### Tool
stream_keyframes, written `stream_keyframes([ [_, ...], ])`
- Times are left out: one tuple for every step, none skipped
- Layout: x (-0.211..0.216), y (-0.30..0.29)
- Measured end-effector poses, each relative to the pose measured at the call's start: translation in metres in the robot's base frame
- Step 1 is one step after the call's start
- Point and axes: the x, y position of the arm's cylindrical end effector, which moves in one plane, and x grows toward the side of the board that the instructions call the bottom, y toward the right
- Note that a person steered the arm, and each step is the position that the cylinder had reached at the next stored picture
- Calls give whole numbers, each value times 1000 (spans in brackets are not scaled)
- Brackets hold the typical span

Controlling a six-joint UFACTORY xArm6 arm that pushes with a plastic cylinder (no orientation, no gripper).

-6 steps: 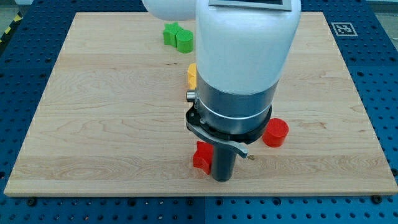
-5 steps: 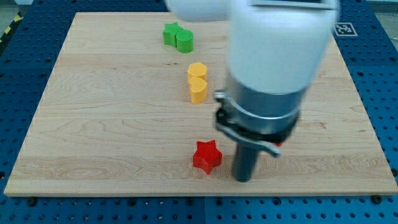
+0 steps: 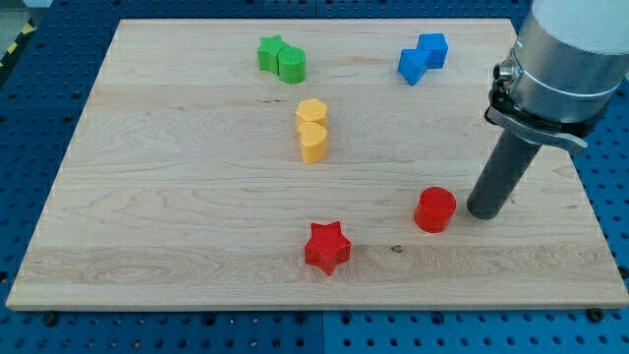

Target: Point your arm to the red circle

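Note:
The red circle [image 3: 434,209] is a short red cylinder on the wooden board [image 3: 177,197], right of centre near the view's bottom. My tip [image 3: 486,212] stands on the board just to the right of the red circle, a small gap apart from it. The rod rises to the arm's grey and white body at the view's upper right. A red star [image 3: 326,247] lies to the lower left of the circle.
Two yellow blocks [image 3: 312,129] touch each other near the board's middle. Two green blocks [image 3: 282,59] sit at the top centre-left. Two blue blocks [image 3: 423,57] sit at the top right. The board's right edge is close behind my rod.
My arm has swept from beside the red star to the view's right. It now stands right of the red circle, which has come into full view, as have the blue blocks.

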Motion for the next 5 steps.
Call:
stream_keyframes([
  [6,-3],
  [18,-6],
  [16,-9],
  [14,-12],
  [14,-12],
])
